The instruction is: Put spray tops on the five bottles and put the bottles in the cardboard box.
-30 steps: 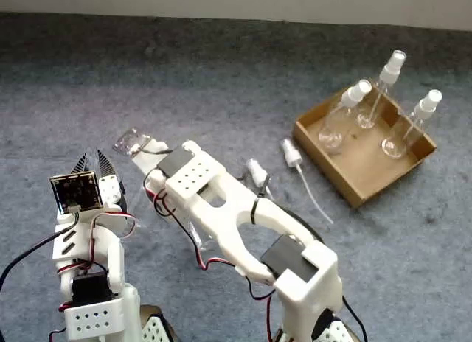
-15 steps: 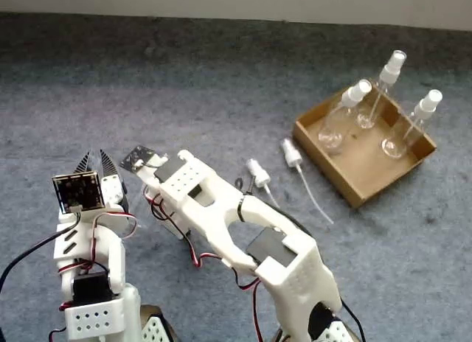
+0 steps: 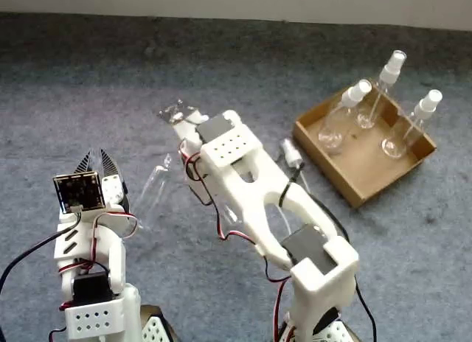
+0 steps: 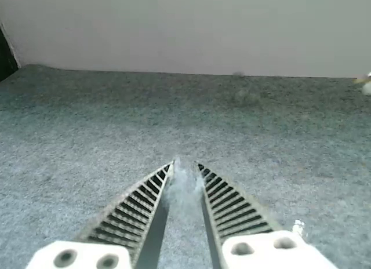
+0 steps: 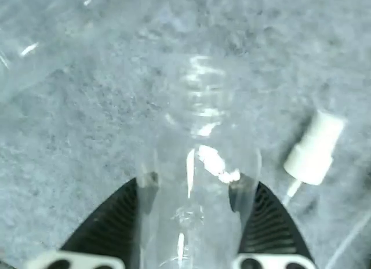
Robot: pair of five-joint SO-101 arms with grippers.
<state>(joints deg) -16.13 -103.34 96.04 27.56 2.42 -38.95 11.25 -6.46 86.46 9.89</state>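
My right gripper [image 3: 183, 119] [image 5: 191, 183] is shut on a clear bottle [image 3: 174, 112] [image 5: 197, 141] that has no top, and holds it above the carpet at mid-table. A white spray top [image 5: 313, 147] lies on the carpet beyond it. Another bare clear bottle [image 3: 151, 189] lies on the carpet between the arms. One spray top [image 3: 292, 153] with its long tube lies beside the right arm. The cardboard box [image 3: 354, 189] at the right holds three capped bottles [image 3: 333, 125]. My left gripper [image 3: 96, 162] [image 4: 185, 164] stands slightly open at the near left, nothing between its fingers.
Grey carpet covers the whole table, with free room across the far left and middle. A pale wall runs along the far edge. The right arm's white links and wires stretch diagonally over the near middle.
The right arm has swung away from the left gripper, farther back and to the right, carrying the clear bottle. The bottle lying on the carpet has come into sight. The left arm kept still.
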